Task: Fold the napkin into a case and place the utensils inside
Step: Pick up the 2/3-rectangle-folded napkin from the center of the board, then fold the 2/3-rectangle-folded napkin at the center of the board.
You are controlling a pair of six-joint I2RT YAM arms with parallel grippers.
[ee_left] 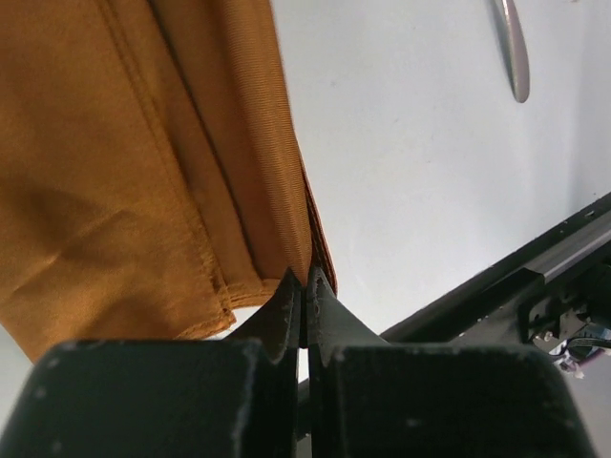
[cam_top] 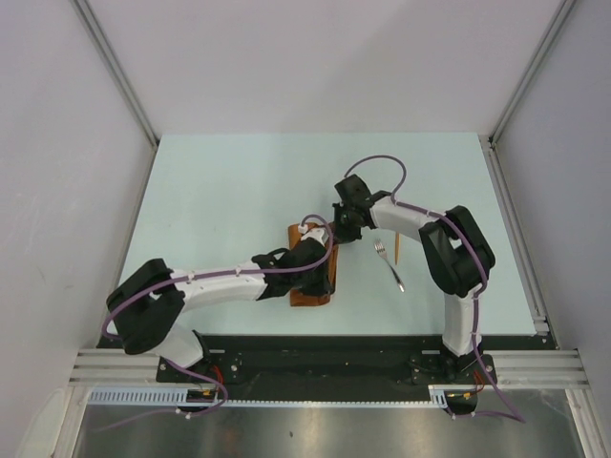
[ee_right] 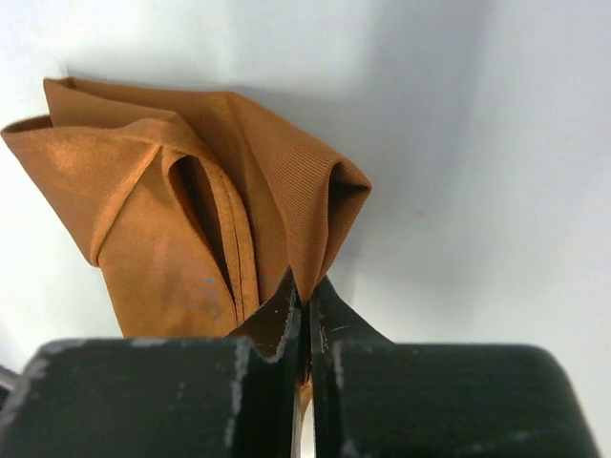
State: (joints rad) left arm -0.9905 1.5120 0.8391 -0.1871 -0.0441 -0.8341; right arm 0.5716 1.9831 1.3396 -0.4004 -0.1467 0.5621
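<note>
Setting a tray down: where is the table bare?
The table's far strip and far-left corner, beyond the napkin, are bare. The centre is crowded: left gripper and right gripper pinch the napkin, fork beside it.

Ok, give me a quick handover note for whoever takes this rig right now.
Left hand: shut on an edge of the napkin.
Right hand: shut on a fold of the same cloth.
Napkin: folded into a narrow strip mid-table, layers loose.
Fork: on the table to the right, outside the cloth.
Done: most of the folding.
Left: finish the fold, let go, put the fork inside.
</note>
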